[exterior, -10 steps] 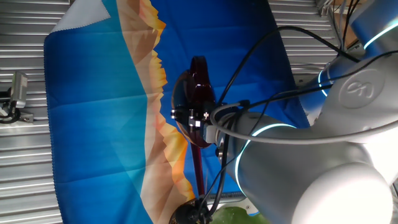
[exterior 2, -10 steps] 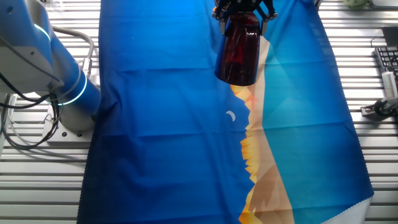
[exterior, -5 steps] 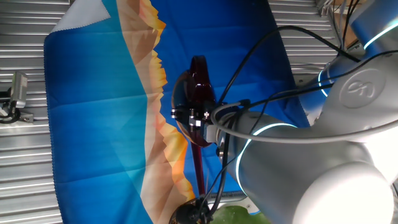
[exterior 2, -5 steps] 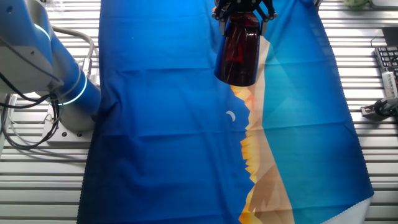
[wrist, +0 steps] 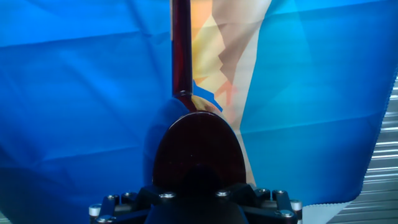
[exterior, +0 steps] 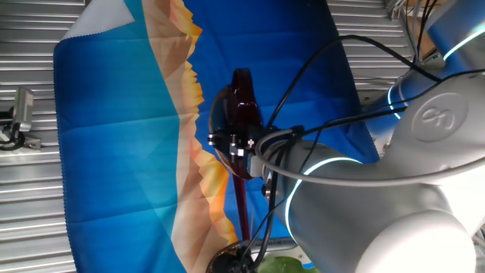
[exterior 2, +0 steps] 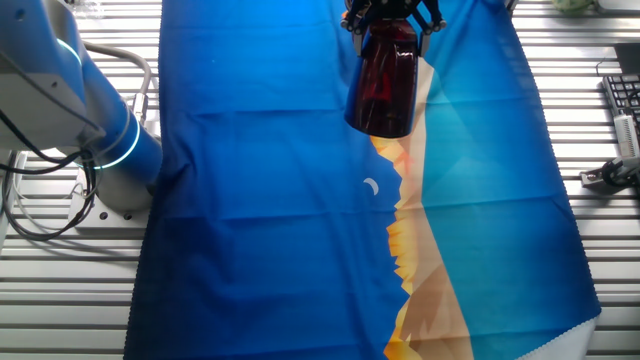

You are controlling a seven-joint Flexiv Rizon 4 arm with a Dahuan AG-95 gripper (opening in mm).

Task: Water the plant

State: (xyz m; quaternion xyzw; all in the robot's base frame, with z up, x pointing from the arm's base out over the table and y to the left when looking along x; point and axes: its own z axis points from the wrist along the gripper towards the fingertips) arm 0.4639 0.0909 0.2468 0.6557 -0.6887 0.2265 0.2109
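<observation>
Plant (exterior: 282,266) at frame edge; gripper (exterior: 236,142) clamps watering can (exterior 2: 382,85).

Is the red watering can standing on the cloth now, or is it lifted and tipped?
Lifted and tipped: the watering can hangs from the gripper above the cloth, its spout reaching toward the plant.

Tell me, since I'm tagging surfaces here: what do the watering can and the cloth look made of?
The watering can: likely translucent dark red plastic; glossy highlights show, and light passes through its body. The cloth: thin printed fabric, matte blue with orange and tan shapes, creased and showing fold lines.
</observation>
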